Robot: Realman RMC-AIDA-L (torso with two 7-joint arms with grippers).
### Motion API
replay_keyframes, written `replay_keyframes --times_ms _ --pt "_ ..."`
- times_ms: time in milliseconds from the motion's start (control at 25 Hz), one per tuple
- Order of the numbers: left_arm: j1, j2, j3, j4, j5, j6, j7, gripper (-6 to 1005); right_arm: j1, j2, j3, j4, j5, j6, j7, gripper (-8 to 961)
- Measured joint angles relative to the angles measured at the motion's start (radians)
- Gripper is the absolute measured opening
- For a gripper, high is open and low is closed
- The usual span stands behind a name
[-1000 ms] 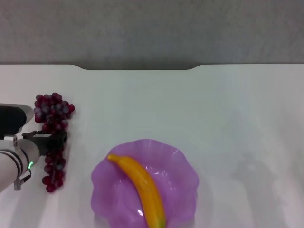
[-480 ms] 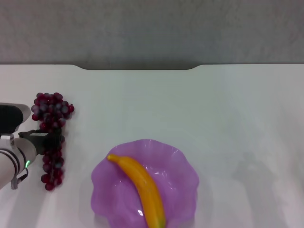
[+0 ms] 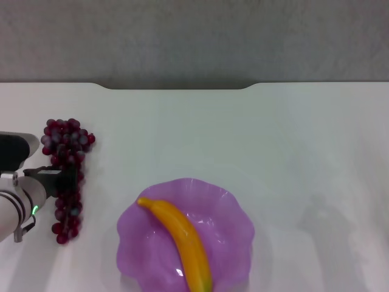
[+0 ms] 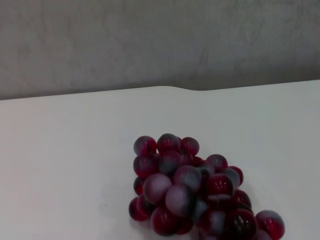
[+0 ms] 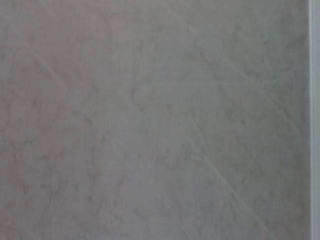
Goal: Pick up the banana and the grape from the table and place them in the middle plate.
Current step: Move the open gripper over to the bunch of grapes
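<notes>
The grape [image 3: 65,143] is a long dark red-purple bunch lying on the white table [image 3: 255,140] at the far left; its thick end fills the near part of the left wrist view [image 4: 190,195]. My left gripper [image 3: 61,180] is at the middle of the bunch, reaching in from the left edge and a little above the table. The banana [image 3: 180,241] lies slantwise in the middle plate [image 3: 237,213], a translucent purple scalloped plate at the front centre. My right gripper is out of view.
The table's notched far edge [image 3: 176,89] runs along the back, with a grey wall behind it. The right wrist view shows only a plain grey surface [image 5: 150,120].
My left gripper has shifted slightly left, and the lower part of the grape bunch has shifted left with it. The banana and plate have not moved.
</notes>
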Motion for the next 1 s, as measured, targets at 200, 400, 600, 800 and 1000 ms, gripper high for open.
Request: replay_keyframes --times_ms 200,400,600,800,1000 --pt "-0.001 0.001 0.0 -0.001 0.0 0.0 0.009 294 0.0 0.0 0.0 0.0 0.0 0.0 0.0 8" --pt "-0.001 0.001 0.0 -0.003 0.0 -0.001 0.009 264 0.0 0.0 0.0 0.0 0.0 0.0 0.0 8" --pt "-0.002 0.001 0.0 -0.004 0.0 -0.001 0.009 245 0.0 0.0 0.0 0.0 0.0 0.0 0.0 8" --pt "-0.002 0.001 0.0 -0.006 0.0 -0.001 0.009 242 0.0 0.0 0.0 0.0 0.0 0.0 0.0 8" --pt "0.007 0.003 -0.009 -0.042 0.0 0.004 0.035 241 0.0 0.0 0.0 0.0 0.0 0.005 0.0 8"
